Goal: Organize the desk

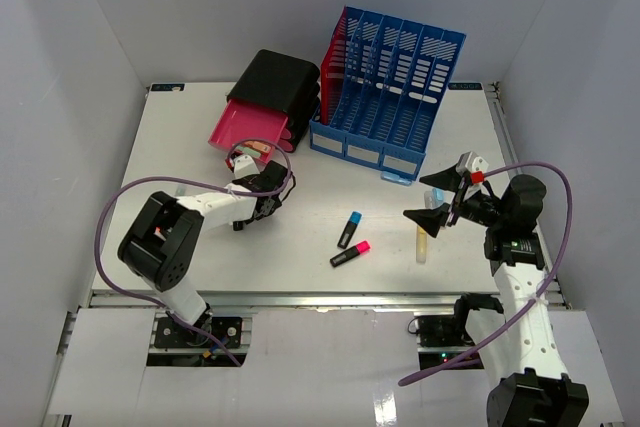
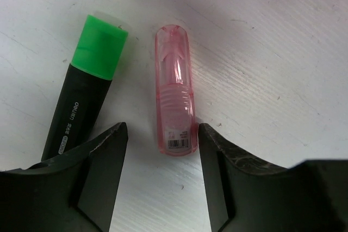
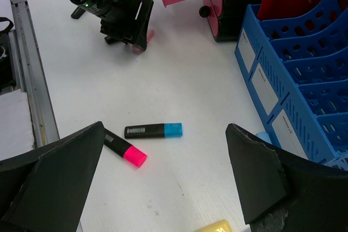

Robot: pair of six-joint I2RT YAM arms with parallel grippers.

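Observation:
The white desk carries loose pens. My left gripper hangs low over it, open. The barcode end of a clear pink tube lies between its fingertips, close against the right-hand finger with a gap on the other side. A green-capped black highlighter lies just outside the left-hand finger. In the top view that gripper sits in front of the pink drawer. My right gripper is wide open and empty to the right of a blue-capped highlighter and a pink-capped one.
A black drawer unit with its pink drawer pulled out stands at the back. Beside it is a blue file rack. A yellow marker lies under the right gripper. A metal rail runs along the near edge.

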